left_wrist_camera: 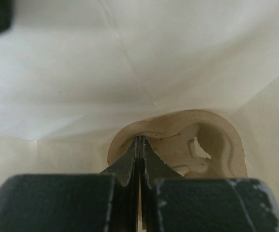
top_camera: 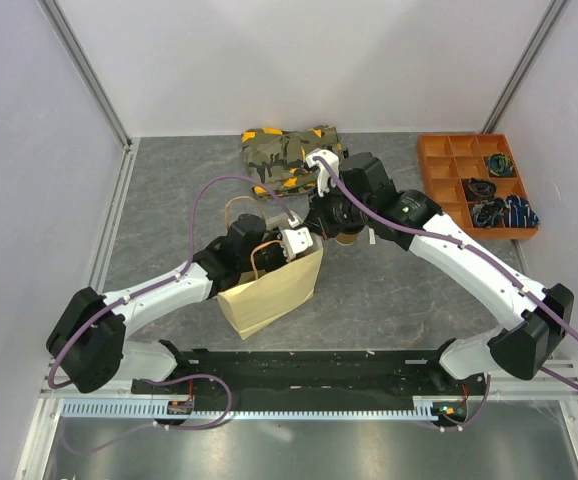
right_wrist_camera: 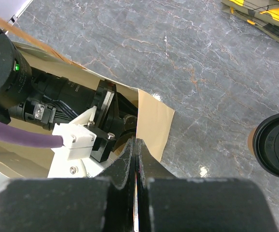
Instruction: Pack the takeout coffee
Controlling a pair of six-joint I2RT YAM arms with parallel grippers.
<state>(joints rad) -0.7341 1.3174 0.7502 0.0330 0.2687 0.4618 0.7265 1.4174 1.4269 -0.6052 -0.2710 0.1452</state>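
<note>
One lidded takeout coffee (right_wrist_camera: 276, 146), one paper bag (top_camera: 272, 290), one pulp tray (left_wrist_camera: 221, 140) inside

The takeout coffee (right_wrist_camera: 276, 145) stands upright, black lid on.

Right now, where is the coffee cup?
The black-lidded coffee cup is at the right edge of the right wrist view. It stands on the grey table, outside the paper bag and to its right.

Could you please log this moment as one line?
left end effector: in paper bag, shut on nothing at cup tray | right end effector: shut on bag edge | coffee cup: lidded, on table outside bag
</note>
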